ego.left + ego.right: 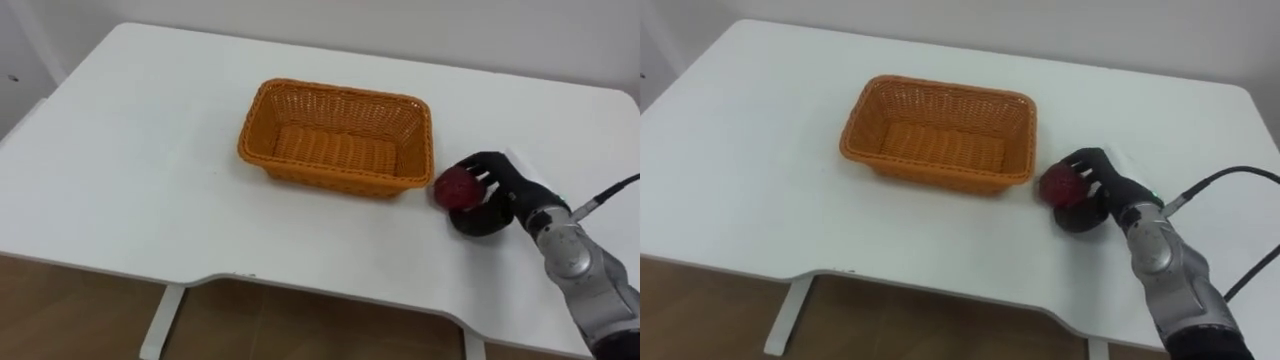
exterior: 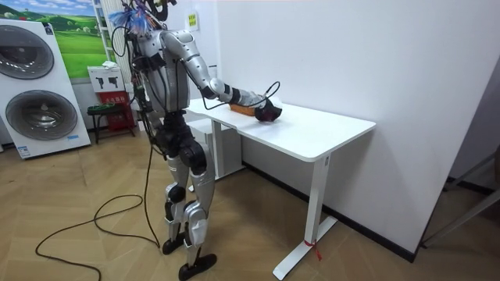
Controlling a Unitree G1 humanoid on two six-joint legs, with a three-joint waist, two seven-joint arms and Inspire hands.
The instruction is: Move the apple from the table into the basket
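Basket (image 1: 330, 183) of orange wicker, oblong and open-topped, sits near the middle of the white table (image 1: 130, 150) with its long sides running across my view. Its woven floor is bare; it holds nothing.

To the basket's left the tabletop runs wide and white out to the far left corner, and a broad strip lies between its front wall and the near edge, which curves inward where I stand. On the right the room is tighter: the stretch between the basket's right end and the table's right edge is where my arm comes in. In the room view I stand upright on the wooden floor at the table's end on the room view's left, my right arm stretched out over the top, with washing machines (image 2: 39, 86) behind me.

The apple (image 1: 455, 187), dark red, is outside the basket, just beside its near right corner and low by the tabletop; whether it touches the wicker or the table I cannot tell. My right hand (image 1: 500, 195) is wrapped about it from the right, dark fingers curled over its top and thumb coming round below, so the apple sits in my grasp with its left face showing toward the basket.
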